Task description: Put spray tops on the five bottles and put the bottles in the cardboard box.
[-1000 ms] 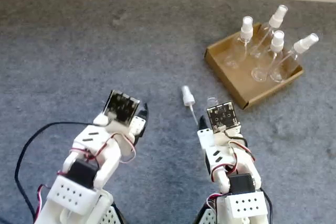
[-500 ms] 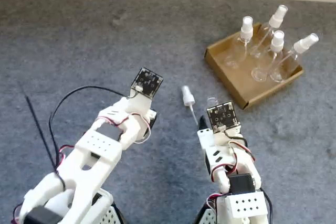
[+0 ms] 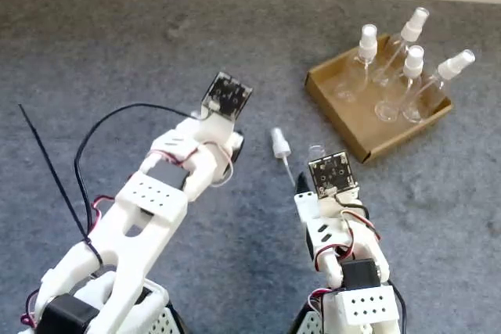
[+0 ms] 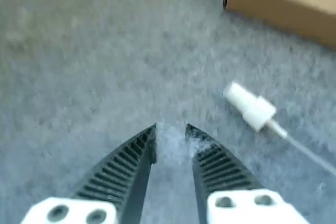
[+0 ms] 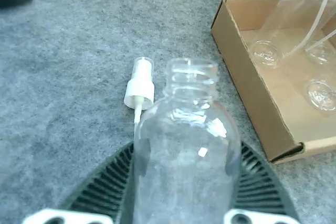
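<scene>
Capping the last bottle (image 5: 186, 129): the right gripper (image 5: 186, 156) clamps it, neck bare; four capped bottles (image 3: 366, 56) stand in the box (image 3: 333, 115) at its 1 o'clock; the spray top (image 3: 279, 145) lies at 11 o'clock; the left gripper (image 4: 170, 128), narrowly parted and empty, hangs at the top's 9 o'clock; next it should widen and pinch the top.

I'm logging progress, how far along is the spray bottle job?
Done: four capped bottles sit in the cardboard box. In hand: the right gripper holds the fifth bottle, uncapped. Remaining: the last spray top lies on the carpet near the open left gripper; cap, then box.
</scene>
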{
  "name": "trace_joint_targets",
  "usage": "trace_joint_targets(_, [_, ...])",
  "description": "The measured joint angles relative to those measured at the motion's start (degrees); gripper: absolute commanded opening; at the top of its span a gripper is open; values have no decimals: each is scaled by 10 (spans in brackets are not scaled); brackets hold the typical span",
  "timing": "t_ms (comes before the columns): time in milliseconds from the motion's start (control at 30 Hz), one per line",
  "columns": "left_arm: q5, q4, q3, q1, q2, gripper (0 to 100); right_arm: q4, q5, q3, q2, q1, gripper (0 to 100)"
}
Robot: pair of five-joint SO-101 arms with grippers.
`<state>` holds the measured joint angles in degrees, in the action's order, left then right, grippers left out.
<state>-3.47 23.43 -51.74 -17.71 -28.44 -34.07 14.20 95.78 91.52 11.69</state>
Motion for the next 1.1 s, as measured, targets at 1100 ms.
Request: trace_joint_targets(1100, [298,9,222,-33,287,191,0,0,0,0,-33,171])
